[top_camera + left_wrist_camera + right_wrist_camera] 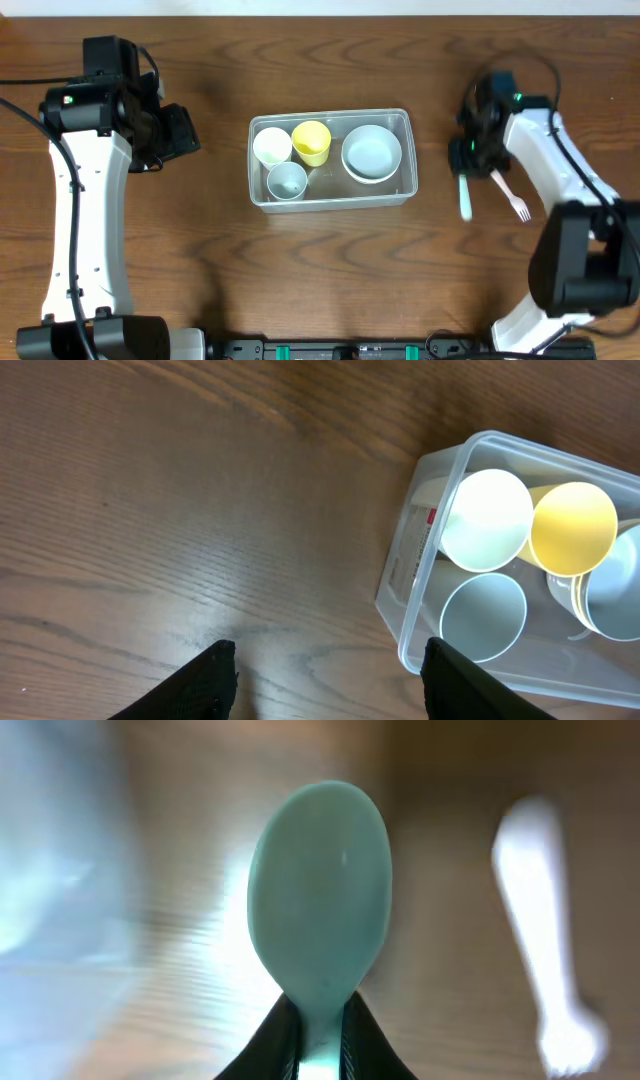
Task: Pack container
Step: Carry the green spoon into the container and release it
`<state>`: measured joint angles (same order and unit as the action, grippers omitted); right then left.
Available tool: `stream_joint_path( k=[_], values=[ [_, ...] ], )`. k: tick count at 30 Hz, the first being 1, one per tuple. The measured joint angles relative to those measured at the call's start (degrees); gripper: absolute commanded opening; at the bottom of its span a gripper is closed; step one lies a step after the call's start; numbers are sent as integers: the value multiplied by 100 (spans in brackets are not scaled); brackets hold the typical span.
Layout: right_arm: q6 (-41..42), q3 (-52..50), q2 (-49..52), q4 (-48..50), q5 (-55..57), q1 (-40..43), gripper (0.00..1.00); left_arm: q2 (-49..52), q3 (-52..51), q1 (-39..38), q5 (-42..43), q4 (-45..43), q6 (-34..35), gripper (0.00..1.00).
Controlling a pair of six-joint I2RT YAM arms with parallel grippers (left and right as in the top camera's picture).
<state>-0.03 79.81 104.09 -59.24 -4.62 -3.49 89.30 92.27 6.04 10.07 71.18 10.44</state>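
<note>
Right gripper [320,1025]: clamped on pale green plastic spoon [320,910], beside clear rectangular plastic container [408,165].
Left gripper [330,680]: part open, empty, container near.

Your overhead view is the good one: bright, even light, sharp but for the blurred right arm and gripper, just soft shadows on the dark brown wooden table [320,270] beside the arms. Left wrist is crisp too; ahead of the left fingers [205,682] you get a pale sheen on the wood, and up right of them small highlights on the clear rectangular plastic container [402,575]. Right wrist is mush: the pale teal plastic spoon [320,910] above the right fingers [268,1042] is soft, white glare left of it, and the white plastic fork [545,940] to their right is a smear.
</note>
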Motion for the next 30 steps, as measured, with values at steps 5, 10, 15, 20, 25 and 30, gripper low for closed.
stream_joint_path(
  k=[5,10,15,20,25,30],
  values=[
    [-911,933,-955,9,-179,-826,1,-2,0,0,2,-2,0,60],
    [-1893,1141,-1460,31,-323,-1899,1,-2,0,0,2,-2,0,60],
    [-2798,907,-1220,28,-348,-2616,1,-2,0,0,2,0,0,60],
    [-3587,584,-778,17,-358,-3084,1,-2,0,0,2,-2,0,60],
    [-4054,520,-315,131,-352,-3169,1,0,0,0,2,0,0,60],
    [-4227,518,-50,369,-332,-3169,1,0,0,0,4,0,0,60]
  ],
)
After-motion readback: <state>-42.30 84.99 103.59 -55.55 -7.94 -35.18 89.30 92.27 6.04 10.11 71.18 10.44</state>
